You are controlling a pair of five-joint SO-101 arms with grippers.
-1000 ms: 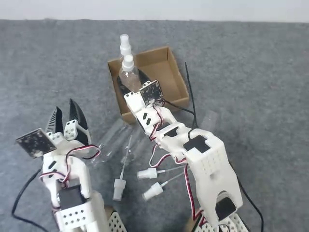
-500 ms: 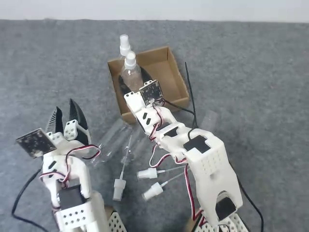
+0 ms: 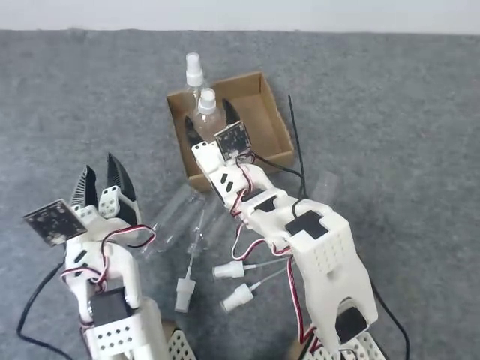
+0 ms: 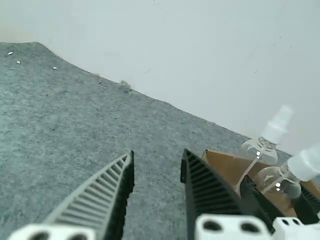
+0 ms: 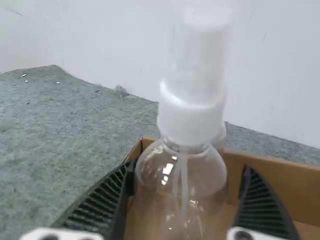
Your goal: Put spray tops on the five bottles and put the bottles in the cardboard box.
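The cardboard box (image 3: pixel 262 112) lies on the grey carpet. A clear bottle with a white spray top (image 3: pixel 207 111) (image 5: pixel 182 165) stands upright in the box's near-left part. My right gripper (image 3: pixel 208 118) (image 5: pixel 187 170) is open around it, with a gap on one side. A second topped bottle (image 3: pixel 194 71) (image 4: pixel 262 145) stands at the box's far-left corner. My left gripper (image 3: pixel 101 166) (image 4: pixel 157 155) is raised at the near left, open and holding nothing. Empty clear bottles (image 3: pixel 174 211) lie between the arms, with three loose spray tops (image 3: pixel 184 289) in front of them.
Another clear bottle (image 3: pixel 325 185) lies to the right of the right arm. A black cable (image 3: pixel 295 139) runs along the box's right side. Open carpet (image 3: pixel 390 112) stretches to the right and the far left, up to a white wall (image 4: pixel 200 50).
The right gripper carried the topped bottle a little farther into the box, and its jaws have spread wider around it. The left arm has stayed still.
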